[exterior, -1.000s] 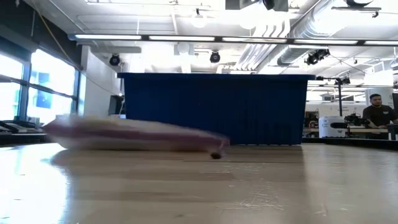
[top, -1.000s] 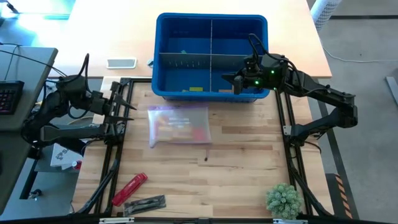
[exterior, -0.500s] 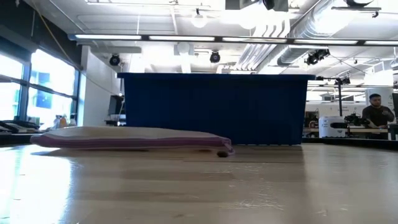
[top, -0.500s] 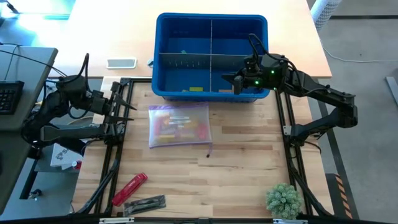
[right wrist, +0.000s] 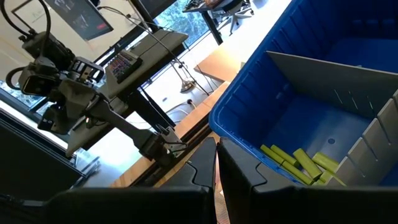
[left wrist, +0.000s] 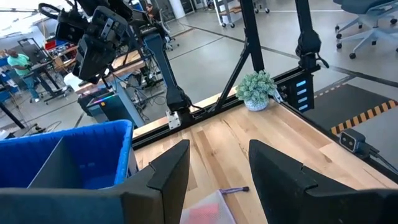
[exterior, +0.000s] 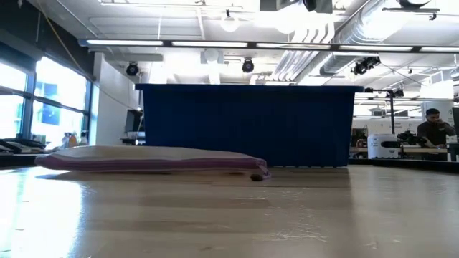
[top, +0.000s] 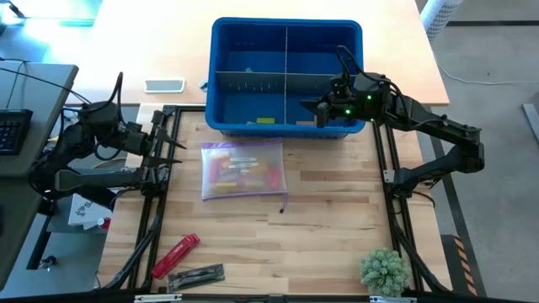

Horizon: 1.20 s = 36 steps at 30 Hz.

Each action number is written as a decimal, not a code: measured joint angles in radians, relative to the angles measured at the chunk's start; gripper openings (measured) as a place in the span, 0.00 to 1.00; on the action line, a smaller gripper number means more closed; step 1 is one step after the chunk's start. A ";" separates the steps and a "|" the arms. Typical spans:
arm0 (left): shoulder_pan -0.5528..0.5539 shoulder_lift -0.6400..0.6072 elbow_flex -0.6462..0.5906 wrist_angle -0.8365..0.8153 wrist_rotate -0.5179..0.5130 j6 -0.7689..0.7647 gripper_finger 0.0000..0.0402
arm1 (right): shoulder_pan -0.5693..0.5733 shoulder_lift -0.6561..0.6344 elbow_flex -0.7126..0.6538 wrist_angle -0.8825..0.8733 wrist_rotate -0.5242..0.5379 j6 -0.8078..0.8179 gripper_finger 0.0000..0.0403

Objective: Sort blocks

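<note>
Now high view: bag (top: 243, 168) of blocks has settled flat on the surface, no longer blurred. Right end effector (top: 318, 113) shut, empty, over bin (top: 286, 29). Left wrist: left end effector (left wrist: 219, 163) open, parked. Right wrist: lime blocks (right wrist: 298, 163) already binned; others still bagged.

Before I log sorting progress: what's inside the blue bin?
The blue bin has grey dividers. Lime yellow-green blocks lie in its near-left compartment. The right claw covers part of the near-right compartment.
</note>
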 joint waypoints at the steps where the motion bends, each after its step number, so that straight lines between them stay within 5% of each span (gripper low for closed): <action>1: 0.000 0.001 -0.002 0.001 -0.001 0.000 0.37 | 0.000 0.000 0.000 0.000 0.000 0.000 0.01; 13: 0.000 0.010 -0.045 0.008 0.005 -0.369 0.37 | 0.000 0.000 0.000 0.000 0.000 0.000 0.01; 26: 0.000 0.167 -0.045 0.235 -0.112 -0.514 0.37 | 0.000 0.000 0.000 0.000 0.000 -0.007 0.01; 36: -0.005 0.335 -0.045 0.390 -0.128 -0.896 0.37 | -0.003 0.000 0.000 0.000 0.000 -0.260 0.01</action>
